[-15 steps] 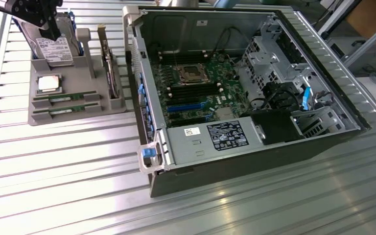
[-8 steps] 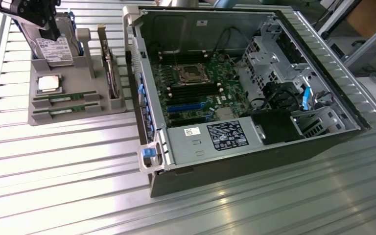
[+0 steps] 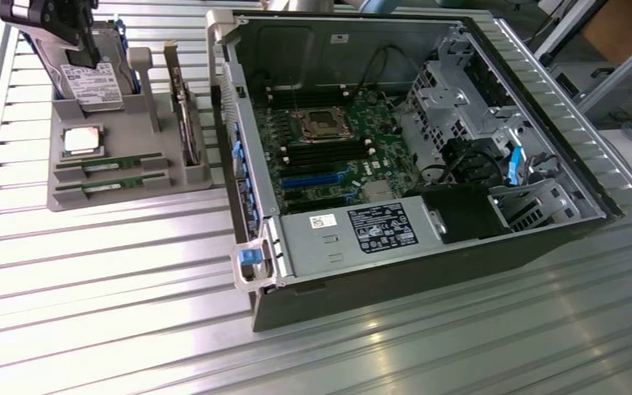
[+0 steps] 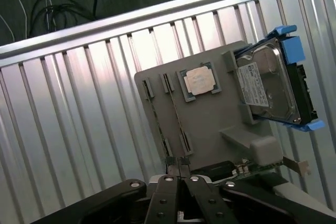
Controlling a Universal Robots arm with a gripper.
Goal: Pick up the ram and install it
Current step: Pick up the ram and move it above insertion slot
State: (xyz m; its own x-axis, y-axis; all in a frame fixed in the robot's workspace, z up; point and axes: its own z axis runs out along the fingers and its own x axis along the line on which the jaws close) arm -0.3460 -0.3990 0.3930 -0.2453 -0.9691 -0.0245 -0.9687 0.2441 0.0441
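Exterior view: the gripper hangs above the drive end of the grey holder, which sits on the ribbed tabletop beside the open case. Both ram sticks are in the holder, untouched. They stand edge-up in two parallel slots at the holder's end opposite the hard drive. The inner ram lies just past the CPU, and the outer ram lies along the holder's end edge. Their long axes run across the holder, parallel to that edge. Which of the two is meant cannot be told.

Wrist view: the gripper looks down on the holder. Its fingers are pressed together with nothing between them. The inner ram and outer ram appear as thin lines beside the CPU, on its side away from the hard drive. Their length leads almost straight away from the fingertips. By judgement, the fingers' closing direction therefore lies across the thin boards, not along them, and the gripper is well above the holder.
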